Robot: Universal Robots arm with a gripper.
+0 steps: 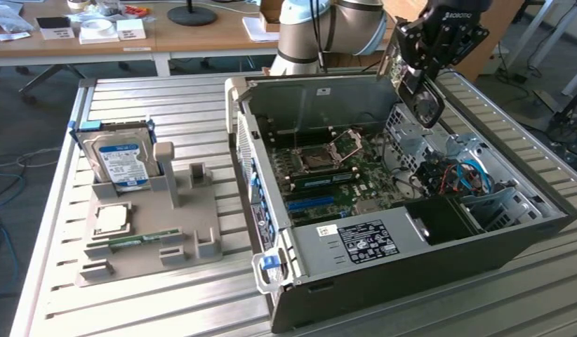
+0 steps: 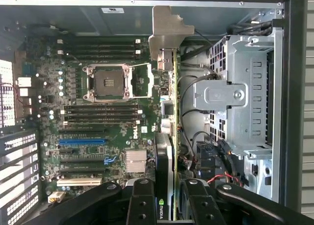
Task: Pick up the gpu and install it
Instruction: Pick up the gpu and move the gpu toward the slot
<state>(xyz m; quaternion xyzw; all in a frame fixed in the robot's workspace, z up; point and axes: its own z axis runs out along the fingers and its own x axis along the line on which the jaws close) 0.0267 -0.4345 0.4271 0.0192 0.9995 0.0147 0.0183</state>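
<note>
Position check, gpu install. Tool (image 1: pixel 425 70) hangs over the open case (image 1: pixel 382 295), at the far corner on the exterior view's right. It is pinched on the gpu (image 1: pixel 429 105); in the wrist view the two fingers (image 2: pixel 142 205) sit one on each face of the card, with no gap showing.

Gpu location: off the counter (image 1: pixel 176 98), in the air, held at one long edge.

- Long axis: roughly level, slanting in the exterior view. The card hangs down from the tool toward the case interior.
- Wrist view: gpu (image 2: pixel 164 156) appears edge-on, running straight away from the tool (image 2: pixel 169 200), with the grey bracket (image 2: pixel 169 28) at the far end.
- Card sits over the strip between the board (image 2: pixel 98 136) and the drive cage (image 2: pixel 245 87), not over the slots.

Key relation: the blue slot (image 1: pixel 312 203) and its neighbours lie flat on the board, off toward the exterior view's left of the card and closer to that camera, well apart from it. In the wrist view the blue slot (image 2: pixel 82 141) runs crosswise to the card's edge.

Judgement: card and slots are not yet aligned, the gpu turned crosswise to the slots. No contact between gpu and board is visible. Grip looks centred on the card's thickness, and I see no tilt between the fingers.
</note>
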